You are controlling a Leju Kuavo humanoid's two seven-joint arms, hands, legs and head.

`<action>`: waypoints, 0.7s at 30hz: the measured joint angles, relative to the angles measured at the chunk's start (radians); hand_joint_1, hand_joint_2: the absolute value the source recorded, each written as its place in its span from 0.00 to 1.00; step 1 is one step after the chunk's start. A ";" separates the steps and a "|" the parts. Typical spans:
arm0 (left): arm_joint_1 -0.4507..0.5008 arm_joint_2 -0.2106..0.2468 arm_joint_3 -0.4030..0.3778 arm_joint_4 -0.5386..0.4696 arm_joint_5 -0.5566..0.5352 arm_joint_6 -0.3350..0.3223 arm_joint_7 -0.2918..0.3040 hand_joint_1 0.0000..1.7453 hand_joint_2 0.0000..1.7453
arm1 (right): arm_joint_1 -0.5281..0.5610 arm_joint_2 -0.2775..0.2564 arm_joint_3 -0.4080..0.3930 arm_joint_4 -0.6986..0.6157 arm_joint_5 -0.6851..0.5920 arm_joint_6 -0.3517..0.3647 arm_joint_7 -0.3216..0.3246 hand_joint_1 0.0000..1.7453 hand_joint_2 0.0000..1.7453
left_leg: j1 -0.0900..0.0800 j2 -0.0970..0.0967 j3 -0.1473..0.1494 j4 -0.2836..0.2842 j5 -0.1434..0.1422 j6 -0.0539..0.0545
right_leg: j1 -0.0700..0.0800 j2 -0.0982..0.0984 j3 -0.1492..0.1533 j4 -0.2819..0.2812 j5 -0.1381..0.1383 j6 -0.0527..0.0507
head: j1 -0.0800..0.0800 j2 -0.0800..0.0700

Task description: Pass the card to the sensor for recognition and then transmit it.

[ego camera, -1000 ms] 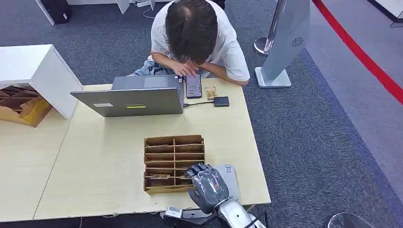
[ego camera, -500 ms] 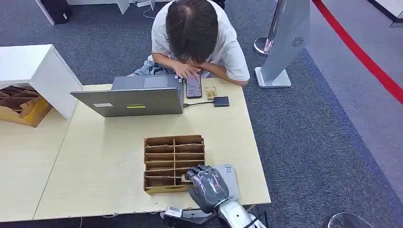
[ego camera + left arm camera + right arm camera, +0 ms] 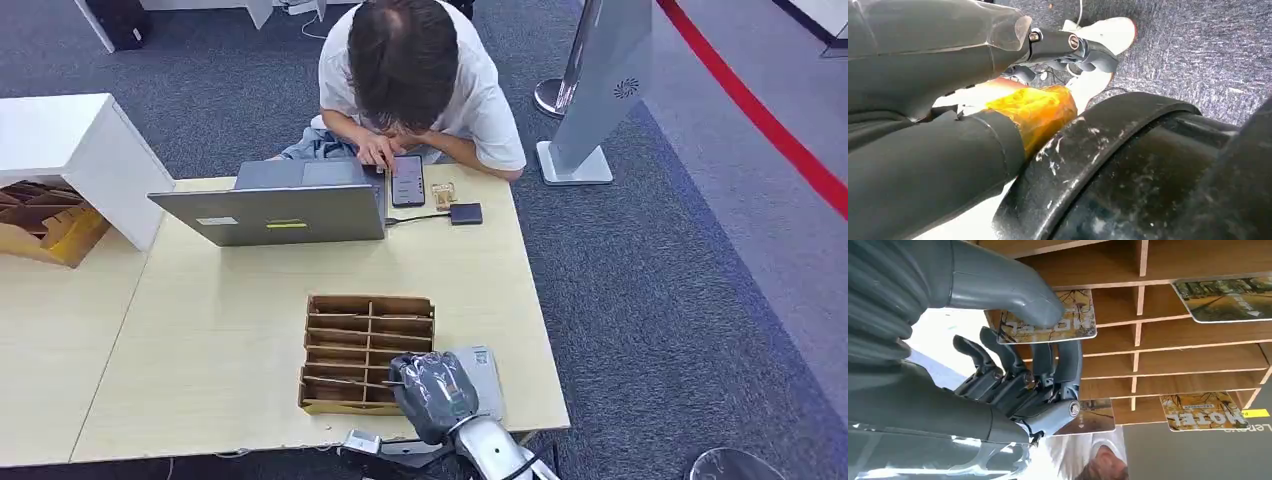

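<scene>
One pale wooden worktop (image 3: pixel 200 330) carries it all. On it, one grey laptop (image 3: pixel 275 212), and one brown wooden card rack with two columns of slots (image 3: pixel 362 350) near the front edge. One grey flat sensor pad (image 3: pixel 485 372) lies just beside the rack. The right robot hand (image 3: pixel 1013 365) pinches one "HOTEL" printed card (image 3: pixel 1068 320) between thumb and fingers at the rack's slots, long axis along the shelf. Three more printed cards sit in slots. The left robot hand (image 3: pixel 1068 47) is open.
</scene>
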 joint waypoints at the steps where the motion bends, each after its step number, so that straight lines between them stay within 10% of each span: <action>1: 0.000 0.000 0.000 0.000 -0.001 0.000 0.000 0.00 0.00 | 0.000 0.001 0.000 0.001 0.000 -0.001 0.000 0.94 1.00 | 0.000 0.000 0.000 0.000 0.000 0.000 | 0.000 0.000 0.000 0.000 0.000 0.000 | 0.000 0.000; 21: 0.000 0.000 0.003 0.000 -0.021 -0.002 -0.003 0.00 0.00 | 0.021 0.004 -0.031 -0.039 0.010 -0.137 -0.041 1.00 1.00 | 0.000 0.000 0.000 0.000 0.000 0.000 | 0.000 0.000 0.000 0.000 0.000 0.000 | 0.000 0.000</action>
